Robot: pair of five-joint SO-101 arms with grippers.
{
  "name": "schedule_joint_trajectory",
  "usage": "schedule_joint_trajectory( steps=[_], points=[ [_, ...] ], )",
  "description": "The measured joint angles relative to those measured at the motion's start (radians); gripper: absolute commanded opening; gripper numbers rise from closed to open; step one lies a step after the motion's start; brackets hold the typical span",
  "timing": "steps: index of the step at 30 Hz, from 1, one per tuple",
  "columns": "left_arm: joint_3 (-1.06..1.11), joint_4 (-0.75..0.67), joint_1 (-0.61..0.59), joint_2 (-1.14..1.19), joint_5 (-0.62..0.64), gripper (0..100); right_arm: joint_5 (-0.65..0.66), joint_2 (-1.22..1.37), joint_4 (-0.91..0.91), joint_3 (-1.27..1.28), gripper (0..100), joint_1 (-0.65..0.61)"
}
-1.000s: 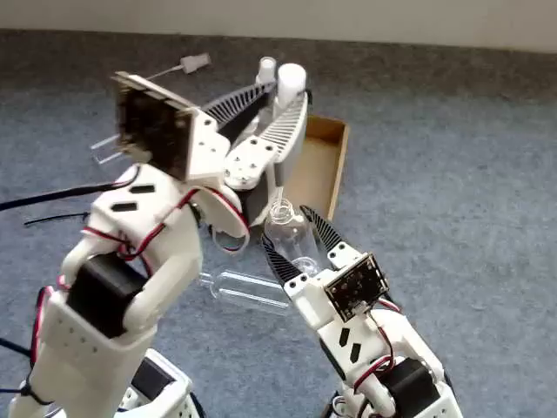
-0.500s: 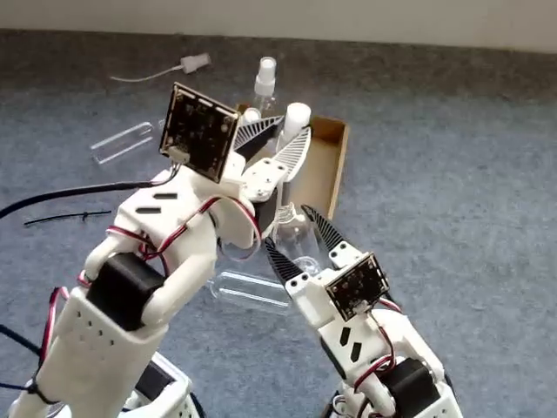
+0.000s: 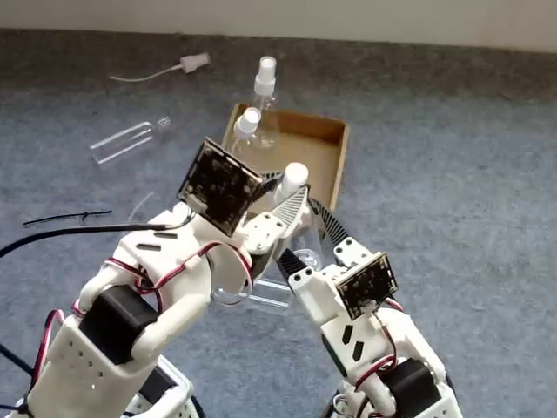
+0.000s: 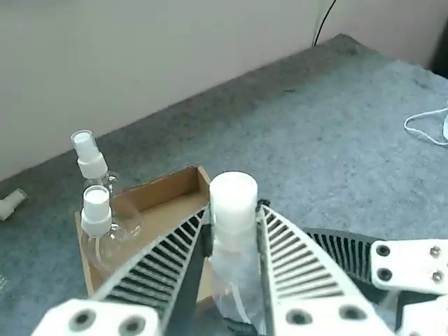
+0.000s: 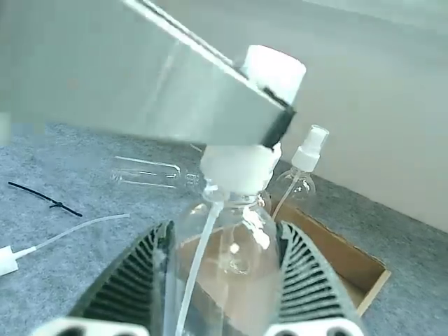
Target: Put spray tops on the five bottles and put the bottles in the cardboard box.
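My left gripper (image 3: pixel 294 190) is shut on a white spray top (image 3: pixel 295 174), seen up close as spray top (image 4: pixel 233 201). It sits on the neck of a clear bottle (image 3: pixel 300 248), which stands upright with my right gripper (image 3: pixel 304 244) shut on its body. From the right wrist, the spray top (image 5: pixel 241 164) rests on the bottle (image 5: pixel 224 259) with its tube hanging inside. The cardboard box (image 3: pixel 324 165) lies just behind. One topped bottle (image 3: pixel 248 124) stands at the box's far left corner, and another topped bottle (image 3: pixel 264 77) stands behind it.
A loose spray top with tube (image 3: pixel 187 64) lies at the far left. A bare bottle (image 3: pixel 130 139) lies on the carpet left of the box, and another bare bottle (image 3: pixel 257 294) lies under the arms. A black tie (image 3: pixel 65 218) lies at left.
My left arm has come down towards the right gripper, lowering the spray top and its tube into the held bottle. The right arm has barely moved.
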Motion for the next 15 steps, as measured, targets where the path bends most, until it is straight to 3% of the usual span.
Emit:
schedule_joint_trajectory(
  steps=[6, 11, 15],
  points=[
    [-0.069, 0.144, 0.003, -0.003, -0.02, 20, 0.0, 0.0, 0.0, 0.002, 0.4, 0.009],
    [-0.176, 0.293, 0.046, -0.003, -0.029, 18, -0.006, 0.0, 0.0, 0.002, 0.4, 0.052],
    [-0.245, 0.311, 0.04, -0.005, -0.087, 17, -0.006, 0.0, 0.0, 0.002, 0.4, 0.052]
  ],
)
